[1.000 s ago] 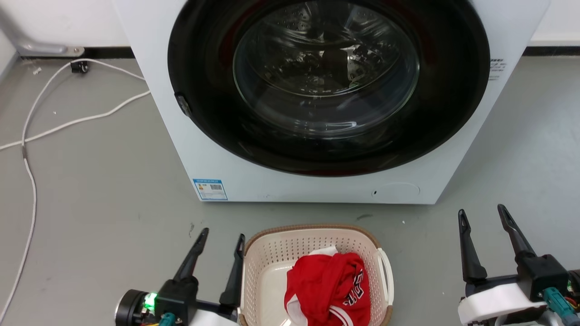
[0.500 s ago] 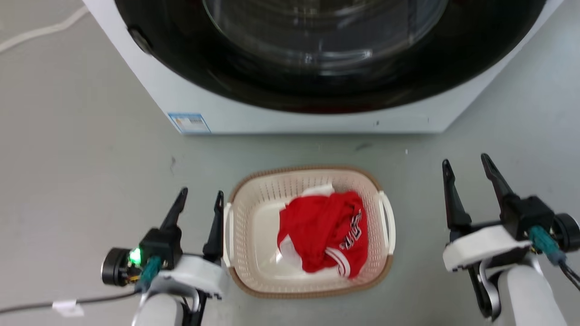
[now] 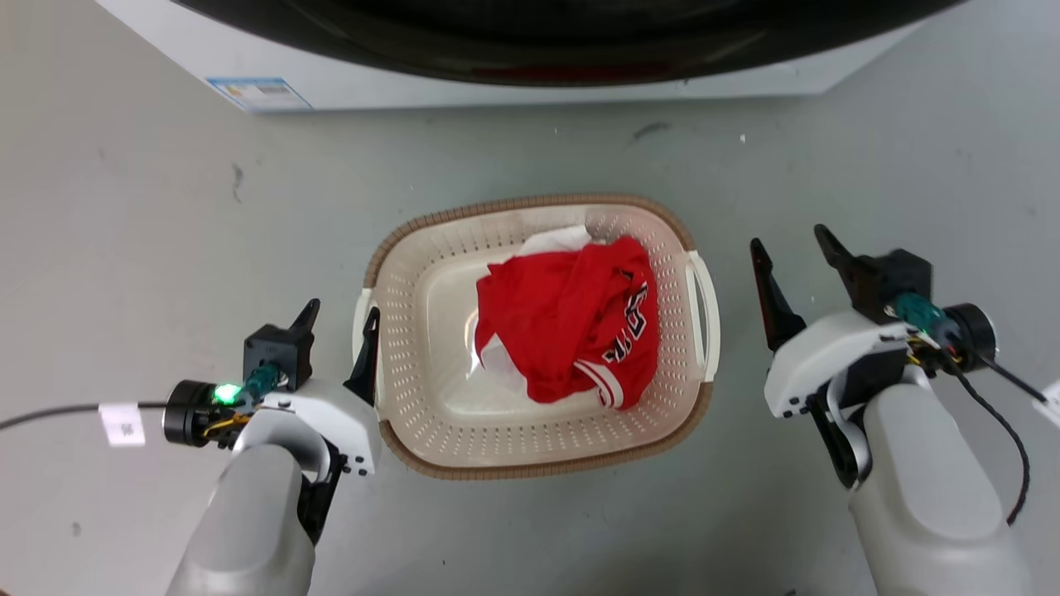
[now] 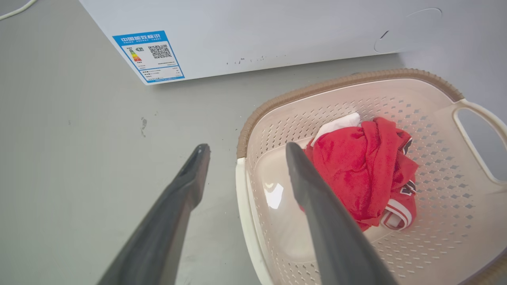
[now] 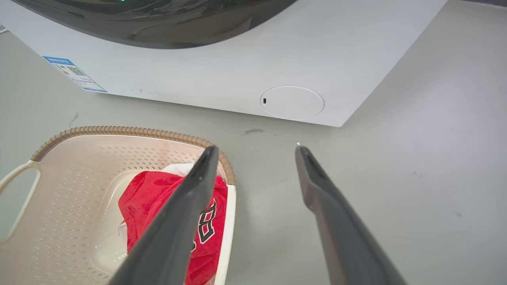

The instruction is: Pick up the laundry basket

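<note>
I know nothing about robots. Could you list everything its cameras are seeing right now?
floor: one, grey, all around
washing machine: one, white with dark door, at the head view's top
label: one, blue and white, machine's lower front corner
laundry basket: one, cream with brown rim and white handles, on the floor
red garment: one, red with white trim, bunched in the basket
white fabric: one piece, white, under the garment's far edge
left gripper: one, dark fingers, open, at the basket's left handle
right gripper: one, dark fingers, open, right of the basket, not touching
</note>
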